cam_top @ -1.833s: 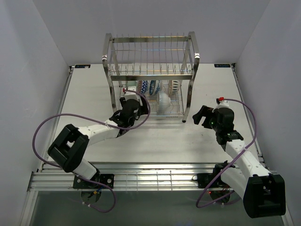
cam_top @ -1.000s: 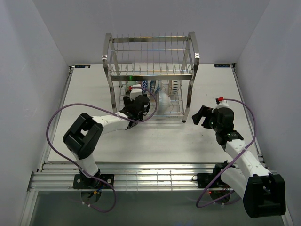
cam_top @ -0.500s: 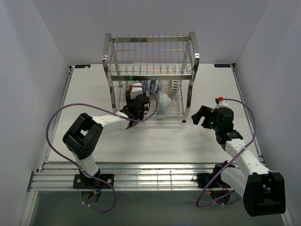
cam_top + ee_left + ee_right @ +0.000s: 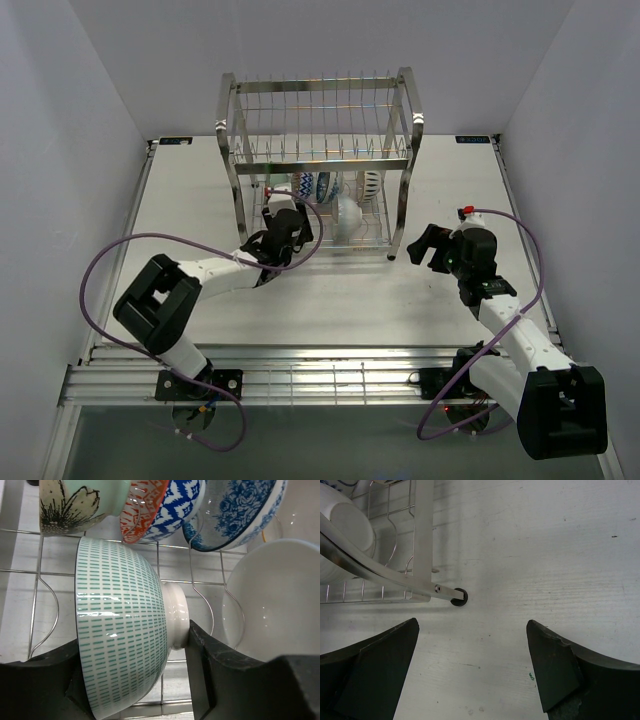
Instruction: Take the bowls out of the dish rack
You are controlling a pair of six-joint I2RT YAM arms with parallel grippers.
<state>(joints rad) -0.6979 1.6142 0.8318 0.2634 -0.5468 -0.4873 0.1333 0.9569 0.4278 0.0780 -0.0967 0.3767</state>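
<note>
While the left claw (image 4: 131,652) clamps the green-dashed bowl (image 4: 120,625) between inside wall and foot at centre frame, that bowl stands on edge in the rack's (image 4: 405,130) lower tier, a white bowl (image 4: 280,600) just right of it. At the overhead view's right, the right claw (image 4: 424,246) gapes wide, holding nothing, near the rack's foot (image 4: 459,597).

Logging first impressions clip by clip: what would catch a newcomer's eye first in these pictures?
The left gripper clamps a white green-dashed bowl standing on edge at the lower tier of the dish rack, one finger at its mouth, the other against its foot. Beyond it stands a row of patterned bowls, and the right gripper hangs open over the table beside the rack.
</note>
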